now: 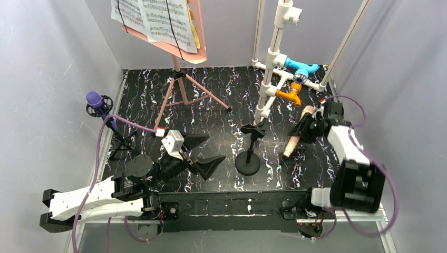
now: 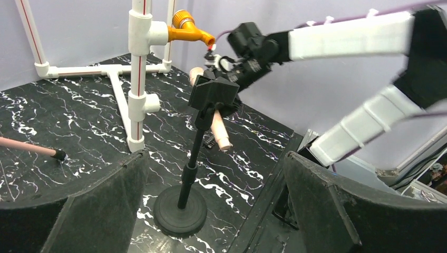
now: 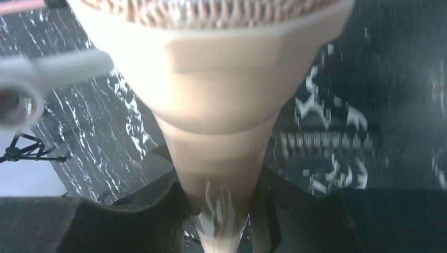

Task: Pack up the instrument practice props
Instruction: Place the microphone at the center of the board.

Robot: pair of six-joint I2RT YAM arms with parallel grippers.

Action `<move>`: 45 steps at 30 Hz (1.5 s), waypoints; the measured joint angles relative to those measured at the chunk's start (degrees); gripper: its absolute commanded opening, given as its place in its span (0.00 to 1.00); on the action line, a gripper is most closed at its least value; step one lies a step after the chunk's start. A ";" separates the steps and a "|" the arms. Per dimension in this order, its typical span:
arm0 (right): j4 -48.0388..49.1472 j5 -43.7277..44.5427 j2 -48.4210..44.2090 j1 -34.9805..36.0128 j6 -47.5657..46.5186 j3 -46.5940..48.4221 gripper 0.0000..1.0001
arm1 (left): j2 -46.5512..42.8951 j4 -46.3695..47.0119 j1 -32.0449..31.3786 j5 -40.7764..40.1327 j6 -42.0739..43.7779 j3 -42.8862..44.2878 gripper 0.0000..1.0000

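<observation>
Pale grey walls close in the black table with white marbling (image 1: pixel 221 89) that carries the props. At the right side, the right pincer (image 1: pixel 312 125) is clamped on the beige tapered microphone (image 1: pixel 292 142), just below its head. The microphone is tilted, head toward the far side, and I cannot tell if its lower end touches the table. The left pincer (image 1: pixel 213 149) hangs at the near left with its fingers wide apart, holding nothing. The black stand with round base and clip (image 1: pixel 248 158) is just beside the microphone, and the white pipe frame with blue and orange fittings (image 1: pixel 271 63) is near behind it.

I judge two dangers. The handle narrows and looks smooth, so it could slip out of the grip. Also a careless swing could knock the microphone against the clip or the pipes and overturn the stand. The purple microphone (image 1: pixel 95 100) on its small tripod at the left edge is not yet packed.
</observation>
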 measured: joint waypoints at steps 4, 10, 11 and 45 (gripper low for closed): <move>0.44 -1.42 17.53 0.00 -4.70 11.19 0.01 | 0.02 -0.46 0.00 -0.66 -0.55 0.00 0.98; 3.52 -1.22 28.89 0.35 -8.55 18.51 0.05 | 1.70 -0.46 0.00 -1.14 -1.36 0.02 0.98; 3.89 -0.96 30.05 0.39 -8.66 18.93 0.06 | 2.14 -0.48 0.00 -1.18 -1.36 0.02 0.98; 7.32 -4.04 49.44 1.25 -8.50 39.06 0.76 | -0.50 -10.01 0.00 -3.65 -7.80 1.33 1.00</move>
